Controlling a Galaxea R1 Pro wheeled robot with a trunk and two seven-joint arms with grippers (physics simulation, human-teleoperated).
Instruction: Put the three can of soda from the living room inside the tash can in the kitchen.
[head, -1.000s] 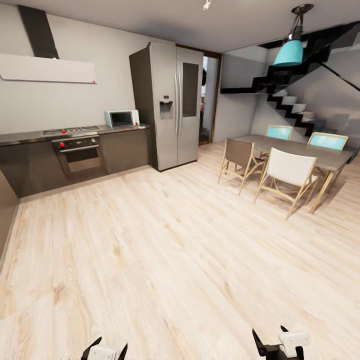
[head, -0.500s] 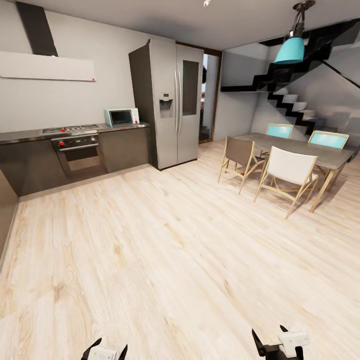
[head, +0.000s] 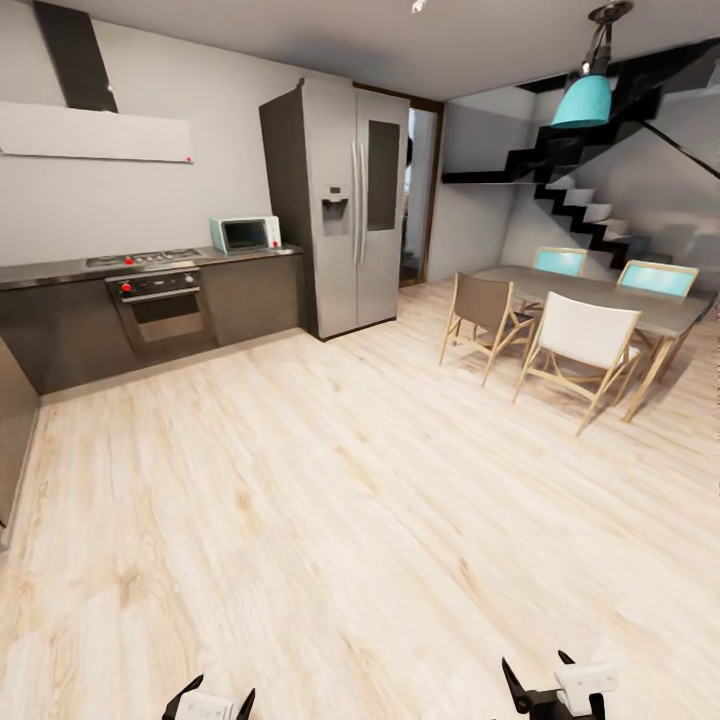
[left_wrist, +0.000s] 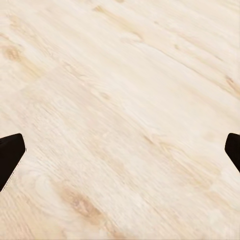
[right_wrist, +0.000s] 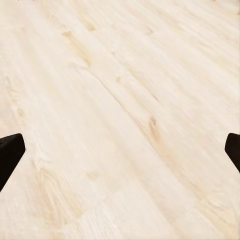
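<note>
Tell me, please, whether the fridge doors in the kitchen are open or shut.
Shut. Both doors of the fridge lie flush with its front, their long handles meeting at the centre seam, and no interior shows.

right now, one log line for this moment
place: kitchen ahead | left gripper: open, empty | right gripper: open, empty | below: wood floor

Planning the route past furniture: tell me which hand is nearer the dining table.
Right. The right hand sits low on the dining table's side; the left hand is farther across, toward the oven.
</note>
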